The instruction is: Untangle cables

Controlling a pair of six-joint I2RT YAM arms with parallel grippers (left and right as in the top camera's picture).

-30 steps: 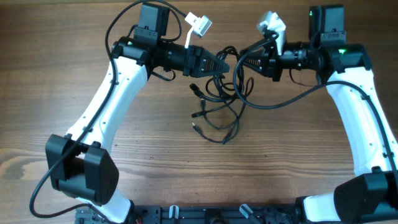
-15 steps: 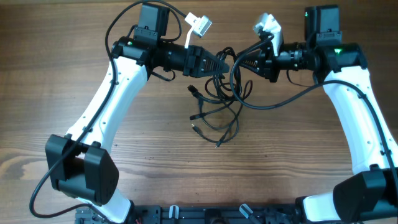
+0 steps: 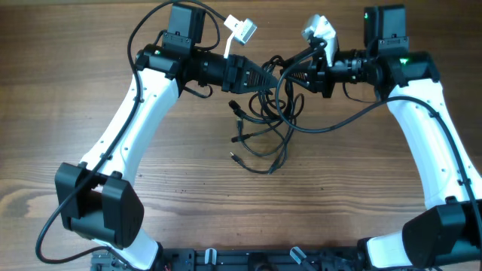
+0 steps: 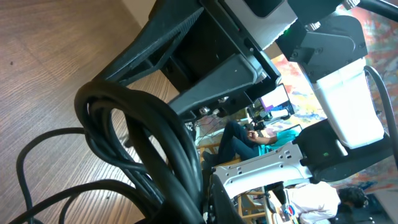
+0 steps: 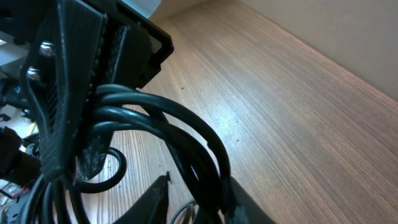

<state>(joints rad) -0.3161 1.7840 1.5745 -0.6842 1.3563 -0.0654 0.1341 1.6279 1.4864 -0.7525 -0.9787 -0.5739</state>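
The cables (image 3: 262,120) are thin black cords in a tangle at the table's back middle, with loose loops and small plug ends trailing toward the front. My left gripper (image 3: 265,76) is shut on the top of the bundle from the left. My right gripper (image 3: 295,75) is partly open around the same bundle from the right, a few centimetres from the left one. In the left wrist view the cables (image 4: 140,140) loop thickly out of my left gripper (image 4: 205,205). In the right wrist view the cables (image 5: 177,127) pass between the fingers of my right gripper (image 5: 198,198).
White adapters sit on the arms near the wrists, one on the left (image 3: 241,30) and one on the right (image 3: 318,27). A thicker black arm wire (image 3: 346,119) sags from the right arm. The wooden table (image 3: 354,188) is bare in front.
My right gripper has moved left and slightly back, closer to the left gripper. The loop of cable between them has bunched up. The left arm has held still.
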